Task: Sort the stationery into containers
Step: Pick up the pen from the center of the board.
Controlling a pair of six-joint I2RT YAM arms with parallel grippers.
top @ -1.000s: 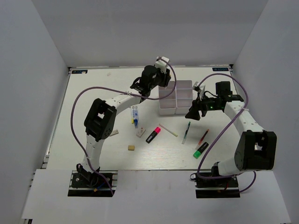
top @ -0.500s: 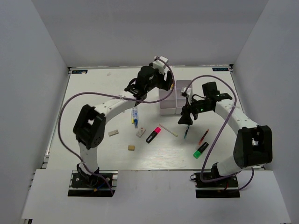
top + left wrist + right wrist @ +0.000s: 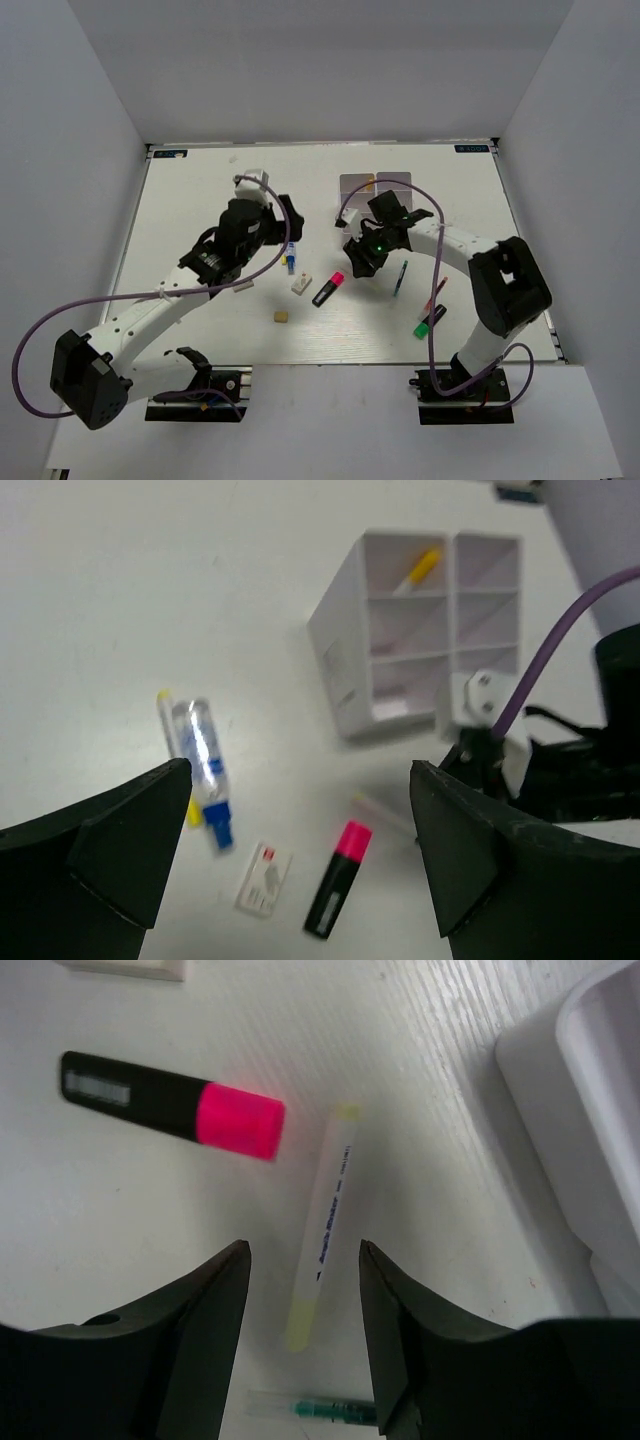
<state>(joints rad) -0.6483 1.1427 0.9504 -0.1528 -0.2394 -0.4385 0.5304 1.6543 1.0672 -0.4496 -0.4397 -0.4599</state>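
The white six-compartment container [image 3: 389, 181] [image 3: 420, 630] stands at the back, a yellow-capped pen [image 3: 422, 568] in one far compartment. My left gripper [image 3: 286, 228] [image 3: 300, 815] hovers wide open and empty above the blue-capped marker [image 3: 205, 770] [image 3: 290, 263], a white eraser [image 3: 262, 878] [image 3: 300, 284] and the pink-and-black highlighter [image 3: 335, 880] [image 3: 328, 289] [image 3: 170, 1100]. My right gripper [image 3: 358, 262] [image 3: 302, 1260] is low over the table, open, its jaws on either side of a slim white pen [image 3: 322, 1228] without touching it.
A green pen [image 3: 401, 278] [image 3: 320, 1410], a red pen [image 3: 437, 290] and a green highlighter [image 3: 430, 322] lie right of my right gripper. A tan eraser [image 3: 282, 316] sits near the front; another eraser [image 3: 243, 287] lies by my left arm.
My left gripper opened wide and drew back from the container toward the near left. My right gripper moved left and down over the white pen, its jaws narrowing.
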